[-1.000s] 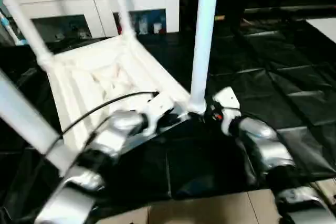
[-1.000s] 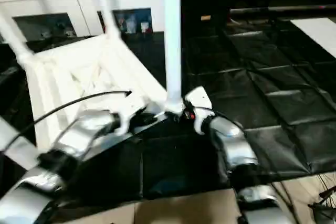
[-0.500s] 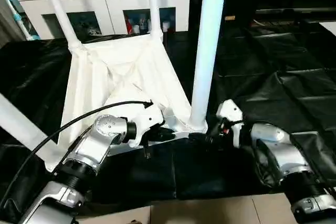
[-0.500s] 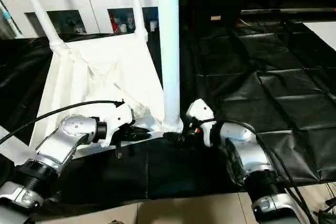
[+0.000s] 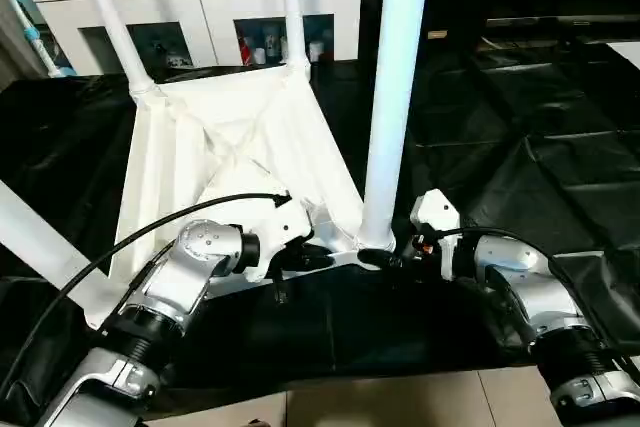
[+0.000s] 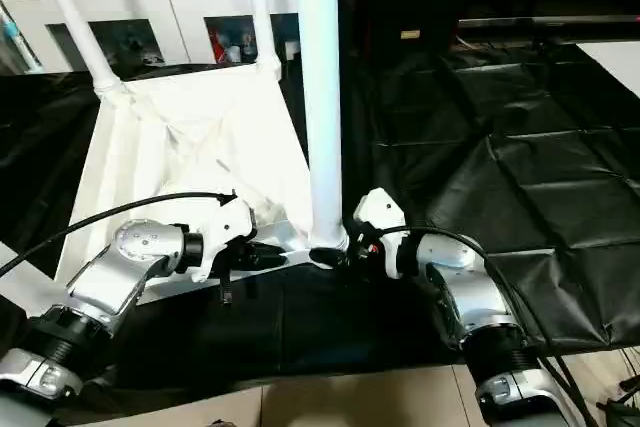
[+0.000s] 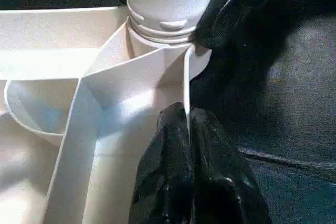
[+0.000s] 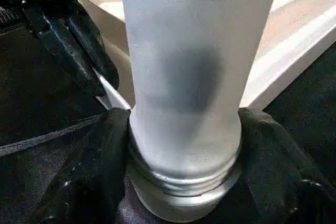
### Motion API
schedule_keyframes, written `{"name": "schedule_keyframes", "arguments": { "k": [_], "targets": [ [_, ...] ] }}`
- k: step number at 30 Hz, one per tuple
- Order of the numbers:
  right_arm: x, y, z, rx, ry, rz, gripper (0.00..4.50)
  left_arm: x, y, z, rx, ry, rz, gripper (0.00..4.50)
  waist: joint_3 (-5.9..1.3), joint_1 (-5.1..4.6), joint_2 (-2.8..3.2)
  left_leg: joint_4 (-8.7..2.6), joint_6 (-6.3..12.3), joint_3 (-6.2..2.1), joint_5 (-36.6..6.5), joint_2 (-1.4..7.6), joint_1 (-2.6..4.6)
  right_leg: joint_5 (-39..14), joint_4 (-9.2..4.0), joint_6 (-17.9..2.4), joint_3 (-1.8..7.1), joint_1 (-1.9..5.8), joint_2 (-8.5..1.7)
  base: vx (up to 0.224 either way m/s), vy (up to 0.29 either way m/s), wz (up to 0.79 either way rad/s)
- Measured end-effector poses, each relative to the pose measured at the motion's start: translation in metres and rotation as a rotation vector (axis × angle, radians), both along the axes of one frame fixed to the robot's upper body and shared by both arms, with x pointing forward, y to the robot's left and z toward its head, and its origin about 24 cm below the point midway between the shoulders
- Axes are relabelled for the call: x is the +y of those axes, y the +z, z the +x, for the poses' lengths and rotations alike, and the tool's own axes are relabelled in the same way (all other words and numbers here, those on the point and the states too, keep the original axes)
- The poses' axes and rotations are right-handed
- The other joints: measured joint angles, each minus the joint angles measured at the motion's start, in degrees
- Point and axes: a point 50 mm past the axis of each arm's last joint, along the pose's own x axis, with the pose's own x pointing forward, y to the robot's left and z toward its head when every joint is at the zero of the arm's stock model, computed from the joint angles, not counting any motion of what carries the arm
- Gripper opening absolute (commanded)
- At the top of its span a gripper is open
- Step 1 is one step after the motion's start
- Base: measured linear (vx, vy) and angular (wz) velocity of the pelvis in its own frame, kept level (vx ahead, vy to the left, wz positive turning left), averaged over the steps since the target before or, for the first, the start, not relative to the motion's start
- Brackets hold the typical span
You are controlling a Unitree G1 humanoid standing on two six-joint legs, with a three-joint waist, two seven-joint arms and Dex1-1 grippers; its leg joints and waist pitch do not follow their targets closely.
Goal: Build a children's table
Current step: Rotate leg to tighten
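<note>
Your children's table (image 5: 225, 162) lies upside down on the black cloth (image 5: 560, 147), ribbed underside up, its legs rising from the corner sockets. The near right leg (image 5: 395, 97) stands upright in its socket just ahead of both of your arms; two more legs (image 5: 110, 22) stand at the far corners, and a fourth leg (image 5: 40, 237) slants across the left edge of the head views.

Your left gripper (image 7: 186, 129) has its two black fingers pressed together, pinching the thin white rim of the tabletop right beside that near right socket. Your right gripper (image 8: 184, 182) reaches in from the other side: its fingers (image 8: 84, 171) stand spread to either side of the leg's base, close against the ribbed collar where the tube enters the socket. Whether they actually press the leg, you cannot tell.

Behind the table stands a white cabinet (image 5: 200, 7) with glass doors. A black cable (image 5: 150, 232) arcs over your left forearm.
</note>
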Motion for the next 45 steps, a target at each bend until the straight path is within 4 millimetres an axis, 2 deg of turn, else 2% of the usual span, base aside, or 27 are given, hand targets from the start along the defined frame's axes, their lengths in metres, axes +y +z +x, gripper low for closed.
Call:
{"name": "schedule_keyframes", "arguments": {
  "k": [12, 17, 19, 23, 26, 33, 34, 42, 44, 45],
  "targets": [
    [0.004, -0.002, -0.001, 0.003, -0.006, 0.016, 2.7, 0.0, 0.0, 0.0, 0.01, 0.007, 0.002, 0.0, -0.04, -0.05, 0.06, 0.04, 0.02, 0.0, 0.0, 0.0, 0.03, 0.0, 0.06, 0.0, 0.0, 0.02, 0.0, 0.0, 0.0, 0.0],
    [0.013, -0.011, 0.011, -0.014, -0.24, 0.028, 2.7, -0.013, -0.004, 0.015, 0.003, 0.136, 0.005, 0.0, -0.11, -0.94, 0.05, 0.18, -0.25, 0.0, -0.1, -0.02, 0.42, 0.1, 0.23, -0.1, 0.1, 0.34, 0.0, 0.0, 0.0, 0.0],
    [0.017, -0.012, 0.018, 0.0, -0.352, 0.045, 2.7, -0.026, -0.005, 0.023, -0.001, 0.199, -0.007, 0.0, -0.12, -1.37, 0.07, 0.18, -0.25, -0.03, -0.1, -0.13, 0.48, -0.1, 0.17, 0.1, 0.19, 0.45, -0.02, 0.0, 0.0, 0.0],
    [0.022, -0.012, 0.031, 0.024, -0.559, 0.05, 2.69, -0.05, -0.006, 0.033, -0.016, 0.302, -0.021, 0.0, -0.14, -1.62, 0.18, 0.17, -0.23, -0.06, -0.1, -0.24, 0.45, -0.1, -0.11, 0.2, 0.31, 0.57, -0.04, 0.0, 0.0, 0.0],
    [0.023, -0.012, 0.035, 0.026, -0.632, 0.048, 2.69, -0.06, -0.006, 0.036, -0.026, 0.328, -0.024, 0.0, -0.17, -1.63, 0.21, 0.17, -0.21, -0.08, -0.1, -0.28, 0.45, -0.1, -0.19, 0.2, 0.33, 0.63, -0.06, 0.0, 0.0, 0.0],
    [0.024, -0.012, 0.034, 0.013, -0.651, 0.045, 2.69, -0.06, -0.009, 0.036, -0.037, 0.323, -0.025, 0.0, -0.38, -1.62, 0.53, 0.12, -0.21, -0.19, -0.1, -0.29, 0.48, 0.0, -0.16, 0.1, 0.26, 0.75, -0.06, 0.0, 0.0, 0.0],
    [0.024, -0.013, 0.033, 0.012, -0.653, 0.048, 3.25, -0.06, -0.01, 0.035, -0.039, 0.317, -0.027, 0.0, -0.39, -1.61, 0.54, 0.11, -0.21, -0.21, -0.1, -0.28, 0.49, 0.0, -0.16, 0.1, 0.23, 0.75, -0.06, 0.0, 0.0, 0.0],
    [0.021, -0.012, 0.028, 0.006, -0.646, 0.082, 3.83, -0.061, -0.01, 0.035, -0.051, 0.297, -0.04, 0.0, -0.36, -1.38, 0.5, 0.07, -0.21, -0.23, -0.1, -0.3, 0.39, -0.1, -0.22, 0.2, 0.24, 0.73, -0.07, 0.0, 0.0, 0.0],
    [0.014, -0.011, 0.024, 0.006, -0.612, 0.098, 3.92, -0.063, -0.009, 0.035, -0.053, 0.29, -0.043, 0.0, -0.35, -1.18, 0.5, 0.06, -0.21, -0.23, -0.1, -0.33, 0.35, -0.1, -0.25, 0.2, 0.27, 0.74, -0.09, 0.0, 0.0, 0.0],
    [0.003, -0.009, 0.02, -0.002, -0.581, 0.093, 3.92, -0.065, -0.008, 0.035, -0.056, 0.285, -0.047, 0.0, -0.35, -0.87, 0.52, 0.06, -0.2, -0.23, -0.1, -0.34, 0.3, -0.1, -0.29, 0.2, 0.27, 0.76, -0.09, 0.0, 0.0, 0.0]
  ]
}}
